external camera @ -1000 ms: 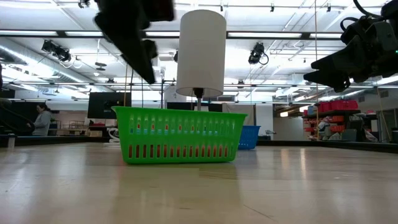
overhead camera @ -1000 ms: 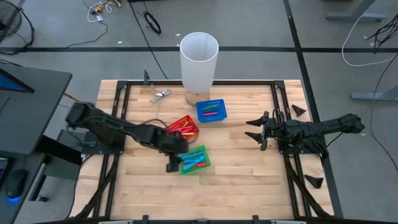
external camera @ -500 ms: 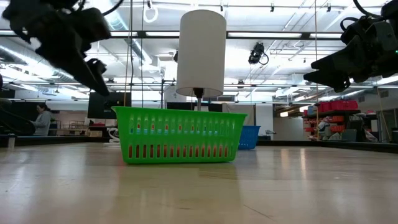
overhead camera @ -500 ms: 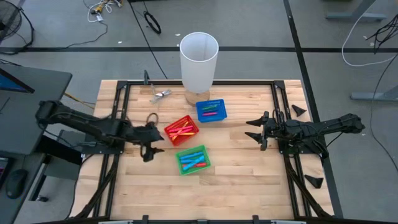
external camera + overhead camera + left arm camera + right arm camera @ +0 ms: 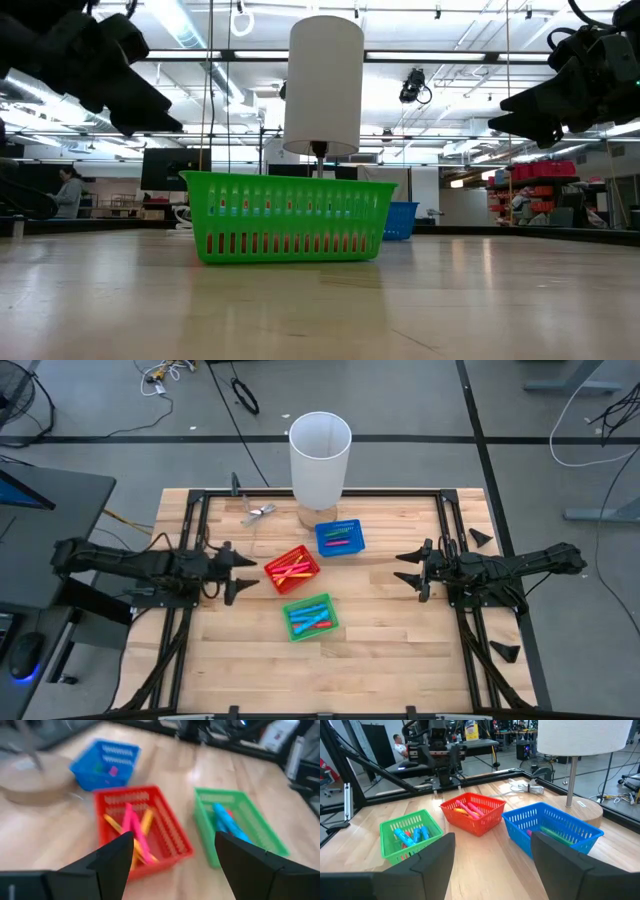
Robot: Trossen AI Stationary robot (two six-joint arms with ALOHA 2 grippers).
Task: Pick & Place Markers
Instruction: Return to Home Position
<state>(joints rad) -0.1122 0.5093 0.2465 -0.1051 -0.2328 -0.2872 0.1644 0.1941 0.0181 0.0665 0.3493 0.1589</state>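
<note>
Left end effector [image 5: 238,570] spread wide, empty, left of red basket [image 5: 268,567] | right end effector [image 5: 405,570] likewise, right of counter [image 5: 380,650] | markers [image 5: 312,614] seem all binned, right arm idle, left still moving.

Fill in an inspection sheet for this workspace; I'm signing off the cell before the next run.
Surface: wooden table, no spills seen.
Job's things: markers in baskets: mostly blue in the green basket, pink and yellow in the red basket, green and pink in the blue basket.
Clutter: bundled cord and lamp at the far edge.
Grippers: left gripper and right gripper open, empty, raised either side of the baskets.
Cables: black cable on the floor beyond the table.
Surroundings: a person in the room behind.
</note>
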